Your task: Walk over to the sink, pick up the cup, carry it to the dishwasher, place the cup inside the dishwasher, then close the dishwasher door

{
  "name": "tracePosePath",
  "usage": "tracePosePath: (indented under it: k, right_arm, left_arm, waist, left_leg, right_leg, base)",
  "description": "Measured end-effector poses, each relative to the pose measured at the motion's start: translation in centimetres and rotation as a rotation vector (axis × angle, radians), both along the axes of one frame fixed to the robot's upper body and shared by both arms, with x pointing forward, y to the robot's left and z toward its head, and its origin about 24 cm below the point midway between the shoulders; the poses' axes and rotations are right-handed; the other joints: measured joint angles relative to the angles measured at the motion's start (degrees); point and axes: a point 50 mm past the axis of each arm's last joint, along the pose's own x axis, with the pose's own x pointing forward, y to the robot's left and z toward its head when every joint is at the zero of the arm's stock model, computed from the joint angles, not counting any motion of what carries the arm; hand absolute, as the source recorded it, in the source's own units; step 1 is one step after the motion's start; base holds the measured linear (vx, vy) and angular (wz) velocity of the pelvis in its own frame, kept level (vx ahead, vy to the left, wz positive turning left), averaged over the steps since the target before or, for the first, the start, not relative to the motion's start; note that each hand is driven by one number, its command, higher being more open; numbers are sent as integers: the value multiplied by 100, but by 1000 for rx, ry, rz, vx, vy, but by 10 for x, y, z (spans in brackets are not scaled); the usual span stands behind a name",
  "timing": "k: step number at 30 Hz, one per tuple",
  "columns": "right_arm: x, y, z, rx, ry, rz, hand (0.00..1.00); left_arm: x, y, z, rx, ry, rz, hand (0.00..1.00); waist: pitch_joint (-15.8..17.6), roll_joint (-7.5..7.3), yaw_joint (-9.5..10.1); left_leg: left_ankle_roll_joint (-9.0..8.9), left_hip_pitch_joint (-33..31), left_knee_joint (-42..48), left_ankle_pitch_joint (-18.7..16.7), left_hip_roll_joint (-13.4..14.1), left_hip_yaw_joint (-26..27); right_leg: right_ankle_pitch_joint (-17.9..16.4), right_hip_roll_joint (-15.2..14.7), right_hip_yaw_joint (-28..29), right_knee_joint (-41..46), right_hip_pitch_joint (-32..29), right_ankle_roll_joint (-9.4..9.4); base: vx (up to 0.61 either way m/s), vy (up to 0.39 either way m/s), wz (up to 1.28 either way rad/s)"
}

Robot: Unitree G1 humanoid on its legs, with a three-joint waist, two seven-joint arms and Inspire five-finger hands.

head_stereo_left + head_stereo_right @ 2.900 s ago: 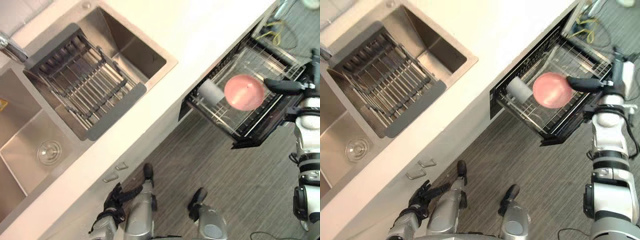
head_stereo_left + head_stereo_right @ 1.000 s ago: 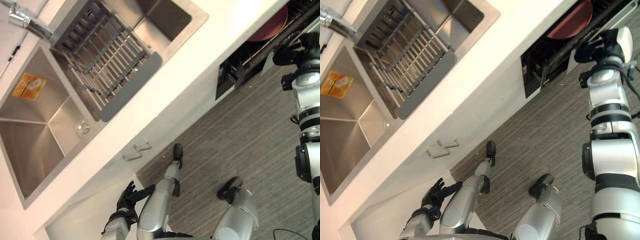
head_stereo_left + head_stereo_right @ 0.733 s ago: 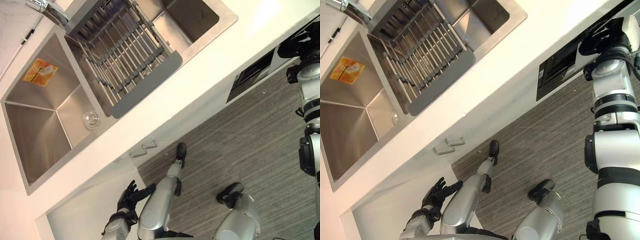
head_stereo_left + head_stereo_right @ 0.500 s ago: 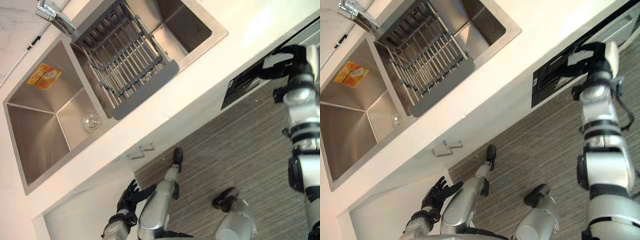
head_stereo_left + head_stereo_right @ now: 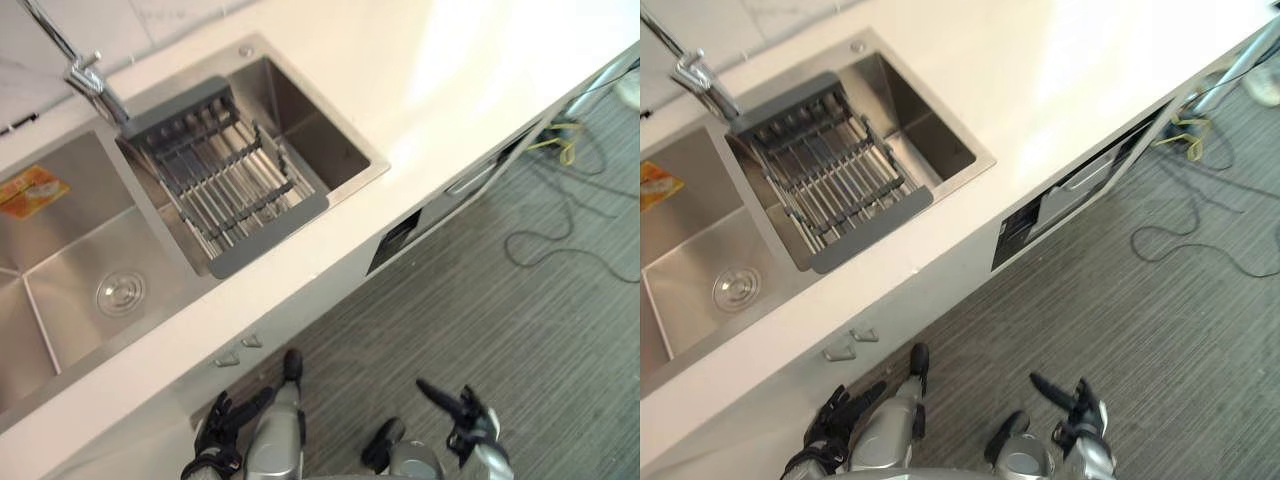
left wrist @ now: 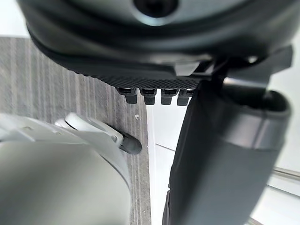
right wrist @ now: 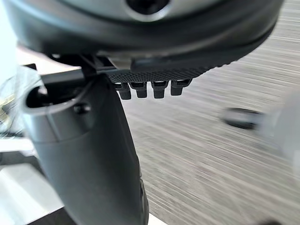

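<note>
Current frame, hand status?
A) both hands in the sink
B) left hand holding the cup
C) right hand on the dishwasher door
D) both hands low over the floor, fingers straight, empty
D: the left hand and the right hand hang low over the floor with fingers extended and nothing in them, well apart from the dishwasher and the sink.

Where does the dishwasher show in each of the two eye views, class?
Left eye view: the dishwasher sits right of centre, just under the counter edge.
Right eye view: the dishwasher sits right of centre, under the same edge, a little further left.
Shared landmark: the rack, up and to the left of the dishwasher in both views.
</note>
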Motion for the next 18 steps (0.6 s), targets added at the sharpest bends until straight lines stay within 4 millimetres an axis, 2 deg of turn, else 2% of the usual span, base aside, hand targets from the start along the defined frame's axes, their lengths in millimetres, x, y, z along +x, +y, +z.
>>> tracePosePath:
  k: [2,5,6,7,8,9,10,11,12,13,14,16,18]
  right_arm:
    - [-12,8,-5,50,52,-2,100]
    - [-17,11,-8,98,89,18,100]
    - [-18,13,-9,118,100,40,100]
    - [-22,17,-11,141,118,45,100]
    - [-25,15,-11,145,124,39,100]
    - [-22,9,-9,134,115,26,100]
    - [-17,6,-8,132,109,32,100]
    - [-13,5,-7,131,102,35,100]
    - [-9,10,-7,145,88,35,100]
    - [-7,13,-7,153,76,34,100]
    - [-5,19,-7,168,57,36,100]
    - [-2,27,-5,174,25,44,100]
    - [-2,25,-4,164,8,52,100]
  left_arm:
    - [-3,2,-1,5,33,2,100]
    - [-7,7,-3,2,80,-10,100]
    - [-11,12,-3,1,108,-20,100]
    - [-16,17,-4,3,140,-26,100]
    - [-18,19,-4,3,152,-31,100]
    - [-20,18,-5,-4,164,-34,100]
    - [-18,14,-6,-16,164,-46,100]
    - [-18,12,-6,-18,170,-60,100]
    - [-14,13,-6,-14,182,-86,100]
    - [-12,13,-5,-15,184,-93,100]
    - [-8,13,-5,-23,186,-92,100]
    - [-9,9,-7,-64,203,-39,100]
    - [-18,9,-9,-62,253,-54,100]
  waist:
    - [-93,-74,0]
    - [-145,-248,9]
    - [-176,-402,29]
    - [-243,-615,43]
    - [-271,-632,42]
    - [-316,-664,24]
    - [-335,-549,2]
    - [-308,-514,-27]
    - [-302,-495,-87]
    - [-303,-494,-97]
    - [-306,-489,-118]
    - [-310,-474,-101]
    - [-354,-409,-118]
  left_leg:
    - [53,58,0,-38,-19,1]
    - [115,192,7,-74,-183,-8]
    - [193,256,20,-128,-323,0]
    - [372,310,121,-261,-528,135]
    - [475,327,216,-344,-619,137]
    - [486,376,337,-474,-749,5]
    - [596,485,370,-558,-741,-147]
    - [644,563,389,-595,-718,-257]
    - [718,659,415,-666,-657,-584]
    - [738,718,393,-681,-642,-734]
    - [772,858,313,-698,-641,-980]
    - [888,1277,142,-787,-719,-1148]
    - [912,1437,162,-923,-740,-1203]
  right_leg:
    - [-3,-15,-24,6,75,7]
    - [-106,-196,-81,133,251,185]
    - [-179,-369,-96,253,300,327]
    - [-137,-618,-128,439,419,642]
    - [-125,-750,-47,692,441,610]
    - [8,-1040,381,1476,192,402]
    - [403,-1093,1021,2272,-132,-173]
    - [466,-1038,1466,2616,-324,-283]
    - [53,-608,2152,2728,-495,-101]
    - [-183,-359,2340,2638,-551,-128]
    - [-455,36,2589,2344,-665,-216]
    - [-494,387,2807,1695,-955,-279]
    - [-424,565,3075,1456,-1198,-353]
  base:
    - [-72,24,7]
    - [-23,50,26]
    - [96,70,26]
    - [144,86,31]
    - [200,114,47]
    - [239,158,58]
    - [263,201,66]
    - [232,136,85]
    - [156,51,87]
    - [136,-10,118]
    - [121,-8,93]
    - [198,-47,69]
    - [197,-87,35]
